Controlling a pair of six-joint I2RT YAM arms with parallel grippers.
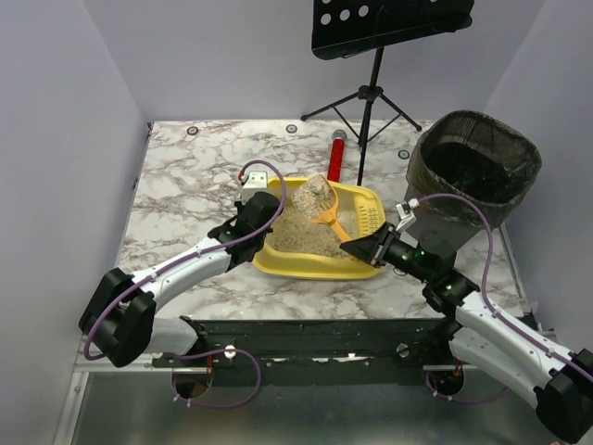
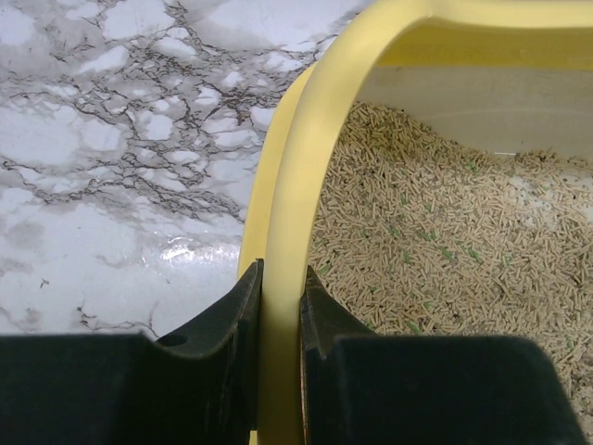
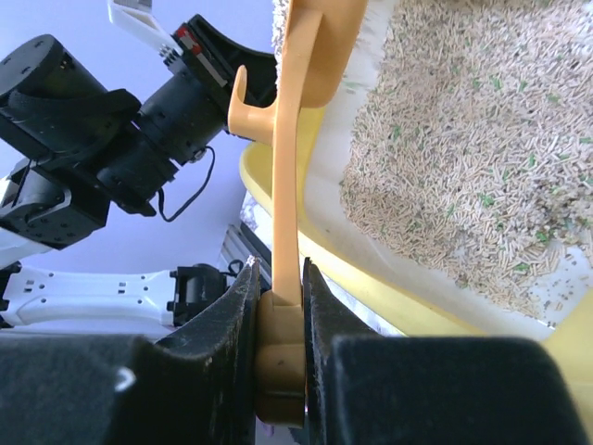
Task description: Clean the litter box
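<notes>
1. Marble table holds the yellow litter box, in the middle, between our two arms.
2. Our left claw is clamped on the box's thin side wall.
3. Our right claw is clamped on the handle of the scoop, which is full of litter.
4. We think the box is stiff, smooth and heavy with litter, so the rim is the best place to hold.

The litter box lies on the surface, its left wall between the left gripper's fingers. Ahead of the right gripper, the scoop hangs over the litter. The mesh bin stands to that gripper's right, farther back.
</notes>
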